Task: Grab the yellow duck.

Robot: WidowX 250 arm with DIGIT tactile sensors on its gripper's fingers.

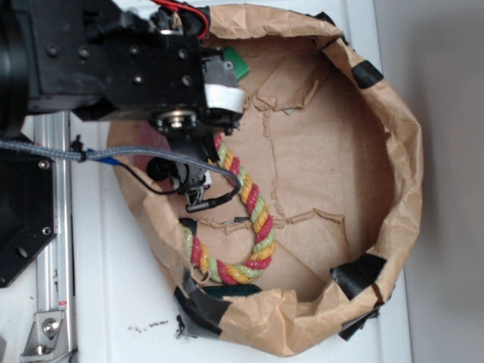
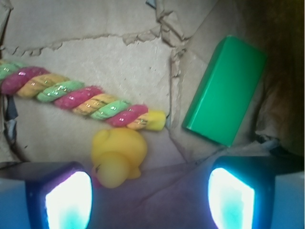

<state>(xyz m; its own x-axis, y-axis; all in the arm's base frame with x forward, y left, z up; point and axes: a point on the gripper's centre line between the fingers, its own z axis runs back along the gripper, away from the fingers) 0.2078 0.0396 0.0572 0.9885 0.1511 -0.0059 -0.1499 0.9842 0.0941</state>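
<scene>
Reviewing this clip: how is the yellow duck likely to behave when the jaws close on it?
The yellow duck looks glossy and rounded, so it may slip or squirt sideways under a pinch. It seems small and probably light, likely easy to nudge. It lies against the braided rope, which might shift with it. The gripper is open, with the duck near one jaw, off-centre.

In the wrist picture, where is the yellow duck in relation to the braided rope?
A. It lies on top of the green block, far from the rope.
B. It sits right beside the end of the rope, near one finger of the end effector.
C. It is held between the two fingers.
B: in the wrist view the yellow duck sits against the end of the braided rope, close to one finger, not on the green block.
</scene>
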